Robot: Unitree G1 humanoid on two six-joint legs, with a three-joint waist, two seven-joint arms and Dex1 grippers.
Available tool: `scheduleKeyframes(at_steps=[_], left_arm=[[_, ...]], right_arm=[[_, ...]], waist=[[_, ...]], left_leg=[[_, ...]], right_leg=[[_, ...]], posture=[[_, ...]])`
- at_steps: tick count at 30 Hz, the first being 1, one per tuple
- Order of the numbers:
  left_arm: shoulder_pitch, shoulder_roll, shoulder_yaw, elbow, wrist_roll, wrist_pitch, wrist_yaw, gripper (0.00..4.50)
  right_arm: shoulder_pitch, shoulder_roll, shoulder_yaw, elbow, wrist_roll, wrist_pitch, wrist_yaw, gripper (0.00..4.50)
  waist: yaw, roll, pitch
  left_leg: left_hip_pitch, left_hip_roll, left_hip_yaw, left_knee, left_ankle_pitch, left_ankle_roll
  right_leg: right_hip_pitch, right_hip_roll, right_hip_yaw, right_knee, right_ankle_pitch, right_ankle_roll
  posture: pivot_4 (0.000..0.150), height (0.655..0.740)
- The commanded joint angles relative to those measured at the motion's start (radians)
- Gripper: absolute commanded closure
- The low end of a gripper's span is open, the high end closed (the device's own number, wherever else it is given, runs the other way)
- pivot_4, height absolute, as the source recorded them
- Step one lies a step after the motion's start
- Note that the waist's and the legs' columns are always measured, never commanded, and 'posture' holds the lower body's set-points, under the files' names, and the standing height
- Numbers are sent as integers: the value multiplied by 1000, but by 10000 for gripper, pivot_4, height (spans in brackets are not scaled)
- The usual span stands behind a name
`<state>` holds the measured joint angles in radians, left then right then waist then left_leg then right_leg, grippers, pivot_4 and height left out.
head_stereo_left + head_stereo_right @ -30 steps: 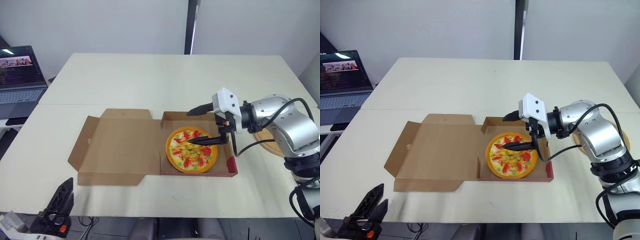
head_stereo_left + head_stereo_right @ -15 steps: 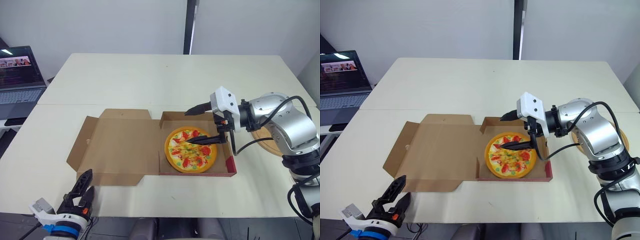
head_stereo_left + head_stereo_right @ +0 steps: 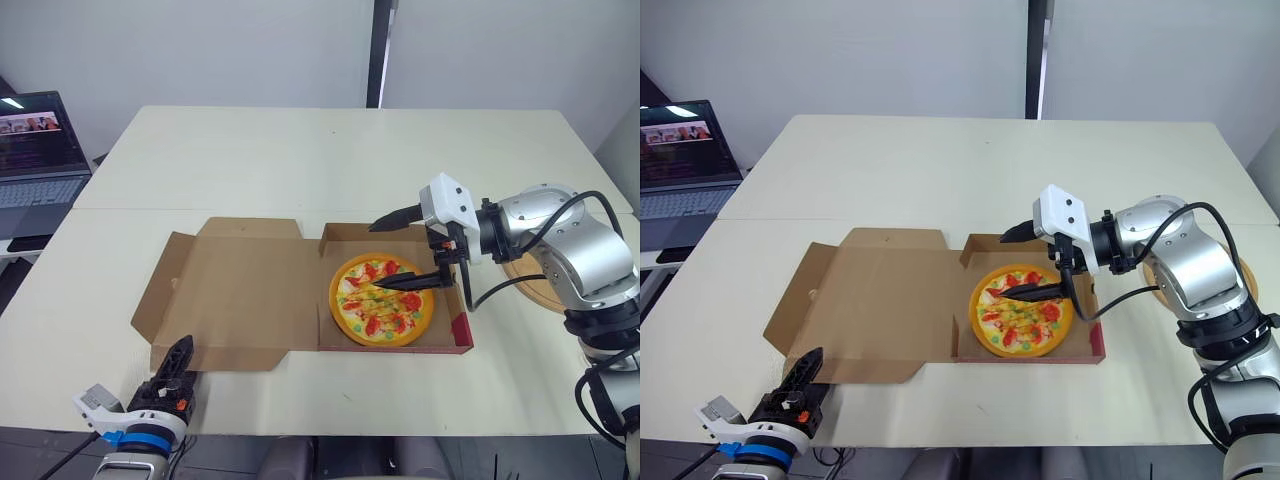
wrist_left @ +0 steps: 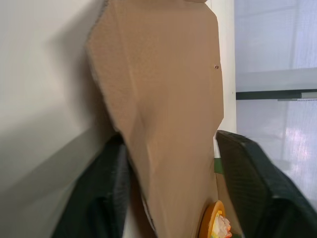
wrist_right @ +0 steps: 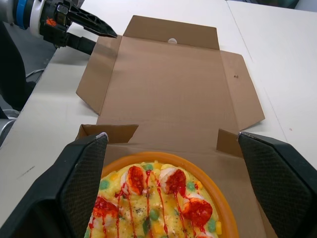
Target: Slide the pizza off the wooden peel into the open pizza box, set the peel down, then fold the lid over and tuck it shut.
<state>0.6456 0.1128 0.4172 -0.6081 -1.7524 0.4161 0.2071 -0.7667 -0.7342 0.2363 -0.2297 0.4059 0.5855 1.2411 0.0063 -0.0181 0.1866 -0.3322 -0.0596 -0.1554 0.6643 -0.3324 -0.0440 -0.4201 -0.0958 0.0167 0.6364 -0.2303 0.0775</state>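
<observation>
Left claw (image 3: pixel 180 356) just came up to the lid (image 3: pixel 240 290), fingers apart around its flap. Right claw (image 3: pixel 378 258) is spread over the pizza (image 3: pixel 382 302), so folding looks next.

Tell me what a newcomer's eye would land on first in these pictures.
The bright pizza draws the eye first, lying in the tray of the open cardboard box near the middle of the table, with the right claw open over it. Next comes the flat lid spread to the left, where the left claw sits open at its near corner, one finger on each side of the cardboard edge.
</observation>
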Motion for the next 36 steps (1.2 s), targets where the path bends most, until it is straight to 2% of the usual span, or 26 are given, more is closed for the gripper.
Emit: scheduleKeyframes(at_steps=[1,6,13,20,23,28,32,34,36], left_arm=[[6,-4,-7,6,7,-11,-9,29568],[11,0,-3,18,13,-13,-30,44871],[11,27,12,30,40,-10,-72,44871],[-19,140,58,-8,51,5,-112,44871],[-52,201,86,-15,33,15,-112,45000],[-105,273,105,28,20,36,-124,45000],[-153,312,114,87,27,60,-146,45000],[-183,337,112,118,35,81,-163,45000],[-209,360,109,143,44,103,-180,45000]], right_arm=[[-33,-10,-15,-18,-3,-2,6,0],[-32,-11,-17,-17,-6,-2,0,0],[-23,-4,-28,-8,-19,-17,-16,0],[15,-28,-104,54,-71,-14,-140,0],[-1,-52,-97,172,-180,-53,-230,5535],[-67,-39,-20,412,-374,-200,-336,22855],[-128,9,57,616,-506,-328,-394,38904],[-154,30,84,711,-554,-384,-405,44161],[-175,44,98,784,-584,-428,-403,44846]], waist=[[0,0,0],[1,0,0],[1,0,0],[0,0,0],[-1,0,0],[-6,0,0],[-12,1,0],[-12,1,0],[-12,1,0]], left_leg=[[0,0,0,0,0,0],[-1,0,0,0,0,0],[-2,2,0,-1,0,0],[-3,2,0,-1,0,0],[-3,2,0,-1,0,-1],[-3,2,1,-1,0,-1],[-2,3,2,-2,1,-1],[-2,3,3,-2,0,-1],[-2,3,3,-2,0,-1]], right_leg=[[0,0,0,0,0,0],[0,0,0,-3,1,0],[0,2,0,-7,3,0],[0,3,0,-8,3,-1],[0,3,0,-8,3,-1],[-1,3,0,-8,3,-1],[-1,3,1,-8,4,-2],[-1,3,1,-8,4,-2],[-1,3,1,-8,4,-2]], posture=[[1500,7400],[1500,7400],[1500,7400],[1500,7400],[1500,7400],[1500,7400],[1500,7400],[1500,7400],[1500,7400]])
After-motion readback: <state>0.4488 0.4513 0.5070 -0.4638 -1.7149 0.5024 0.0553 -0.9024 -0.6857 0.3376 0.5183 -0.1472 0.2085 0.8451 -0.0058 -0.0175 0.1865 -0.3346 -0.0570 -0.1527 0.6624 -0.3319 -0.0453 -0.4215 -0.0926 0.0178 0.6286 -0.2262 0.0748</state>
